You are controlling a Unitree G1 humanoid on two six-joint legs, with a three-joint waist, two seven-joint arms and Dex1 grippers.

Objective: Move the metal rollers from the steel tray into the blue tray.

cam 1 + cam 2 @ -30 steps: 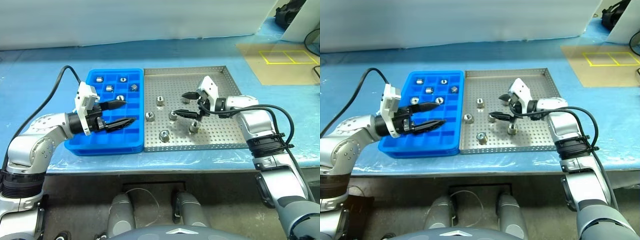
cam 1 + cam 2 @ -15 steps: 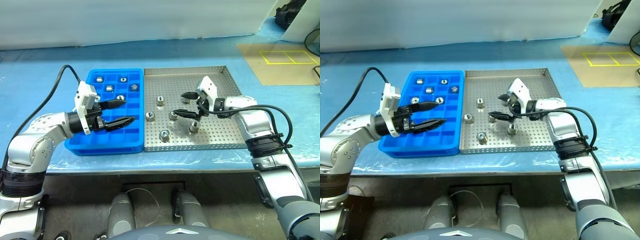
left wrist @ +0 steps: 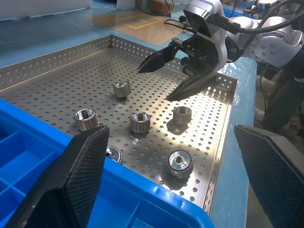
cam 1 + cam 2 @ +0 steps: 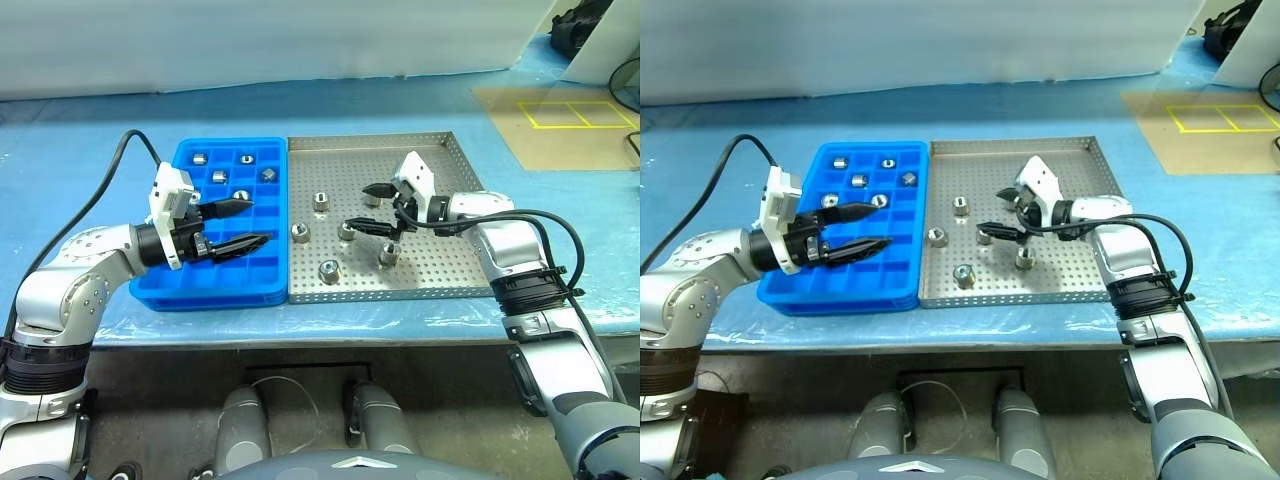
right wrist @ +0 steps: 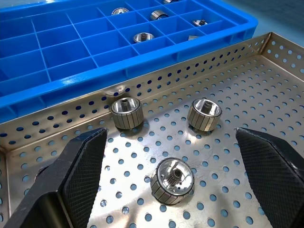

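so the steel tray [image 4: 440, 280] is a big, flat, shiny square with lots of tiny round holes in its floor and low walls all around. it sits on a blue table cover [image 4: 90, 130], right beside the blue tray [image 4: 180, 290], and the two trays touch along one side. the blue tray is smooth plastic, cut into many little square boxes.

the metal rollers [image 5: 173, 181] are short, round, silver bits with a hole in the middle and fine lines down their sides. six of them sit on the holey floor of the steel tray, near the side by the blue tray. some more rollers [image 4: 220, 177] lie in the far boxes of the blue tray, one to a box.

the left gripper [image 4: 240, 226] hangs over the blue tray with its two black pointy fingers apart and nothing between them. the right gripper [image 4: 366, 207] hangs over the steel tray, just above the rollers, and its black fingers are spread wide too, with nothing held. the finger pads [image 5: 80, 175] look rough, like a small grid.
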